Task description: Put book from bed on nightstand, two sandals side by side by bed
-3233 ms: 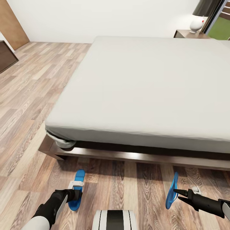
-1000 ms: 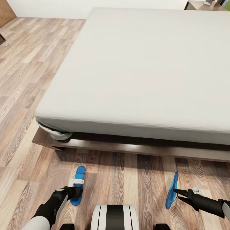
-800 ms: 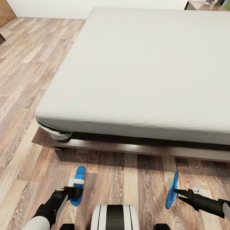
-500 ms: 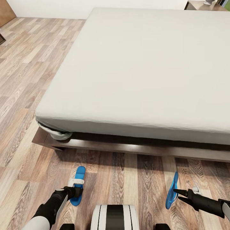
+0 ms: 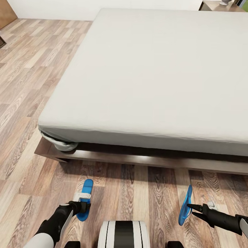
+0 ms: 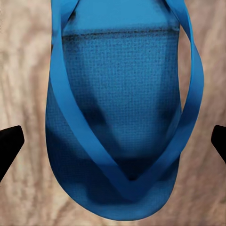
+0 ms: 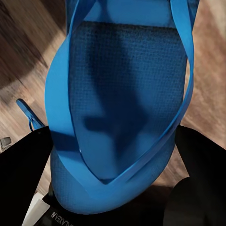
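One blue sandal (image 5: 85, 194) lies flat on the wood floor in front of the bed (image 5: 155, 79). My left gripper (image 5: 83, 206) is open over its near end. In the left wrist view the sandal (image 6: 117, 122) lies between the two widely spread black fingertips (image 6: 9, 143). The other blue sandal (image 5: 186, 204) stands on its edge above the floor, with my right gripper (image 5: 190, 209) shut on it. The right wrist view has this sandal (image 7: 122, 108) close up between dark fingers (image 7: 23, 179). The book is out of view. A nightstand (image 5: 210, 5) peeks in at the far right corner.
The bed's dark wooden frame (image 5: 137, 160) runs across just beyond both sandals, with a bunched sheet corner (image 5: 63, 145) at its left end. Open wood floor (image 5: 27, 86) stretches along the bed's left side. My white base (image 5: 124, 234) sits between the arms.
Since the oldest frame the head camera has tilted down, shifting the whole picture. Over the last second the left sandal has shifted very slightly; the right arm and its sandal are still.
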`<state>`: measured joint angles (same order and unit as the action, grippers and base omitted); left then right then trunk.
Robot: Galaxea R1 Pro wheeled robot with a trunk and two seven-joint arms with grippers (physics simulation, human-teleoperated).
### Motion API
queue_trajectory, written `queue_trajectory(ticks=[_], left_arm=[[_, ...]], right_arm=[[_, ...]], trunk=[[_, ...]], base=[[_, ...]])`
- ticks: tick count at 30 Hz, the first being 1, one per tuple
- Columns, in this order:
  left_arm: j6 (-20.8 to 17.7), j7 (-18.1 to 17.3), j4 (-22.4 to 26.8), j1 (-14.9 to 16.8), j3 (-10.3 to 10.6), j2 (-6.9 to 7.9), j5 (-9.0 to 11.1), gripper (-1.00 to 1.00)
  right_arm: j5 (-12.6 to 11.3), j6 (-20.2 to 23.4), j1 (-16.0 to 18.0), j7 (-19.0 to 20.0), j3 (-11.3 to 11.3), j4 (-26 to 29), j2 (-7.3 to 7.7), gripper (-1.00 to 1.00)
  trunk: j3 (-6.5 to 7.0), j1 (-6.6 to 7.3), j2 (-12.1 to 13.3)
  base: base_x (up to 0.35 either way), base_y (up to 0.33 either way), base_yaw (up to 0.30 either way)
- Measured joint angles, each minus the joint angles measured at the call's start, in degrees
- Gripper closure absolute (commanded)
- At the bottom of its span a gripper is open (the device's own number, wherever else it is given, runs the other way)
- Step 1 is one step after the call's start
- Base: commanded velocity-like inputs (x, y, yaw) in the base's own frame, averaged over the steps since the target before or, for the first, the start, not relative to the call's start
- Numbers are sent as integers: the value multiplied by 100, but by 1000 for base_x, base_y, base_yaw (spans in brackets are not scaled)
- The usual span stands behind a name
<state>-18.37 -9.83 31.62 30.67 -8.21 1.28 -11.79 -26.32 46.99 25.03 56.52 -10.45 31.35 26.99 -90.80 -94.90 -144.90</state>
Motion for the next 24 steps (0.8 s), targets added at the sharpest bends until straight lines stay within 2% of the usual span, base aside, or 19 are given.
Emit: queue_trajectory(ticks=[12, 24], left_arm=[[-1, 0, 0, 0, -2, -1, 0, -100], [-15, 0, 0, 0, -1, -7, 4, -100]], right_arm=[[-1, 0, 0, 0, 0, 1, 0, 100], [-9, 5, 0, 0, -2, -2, 0, 100]], trunk=[[0, 0, 0], [265, 31, 16]], base=[[0, 0, 0], [0, 0, 0]])
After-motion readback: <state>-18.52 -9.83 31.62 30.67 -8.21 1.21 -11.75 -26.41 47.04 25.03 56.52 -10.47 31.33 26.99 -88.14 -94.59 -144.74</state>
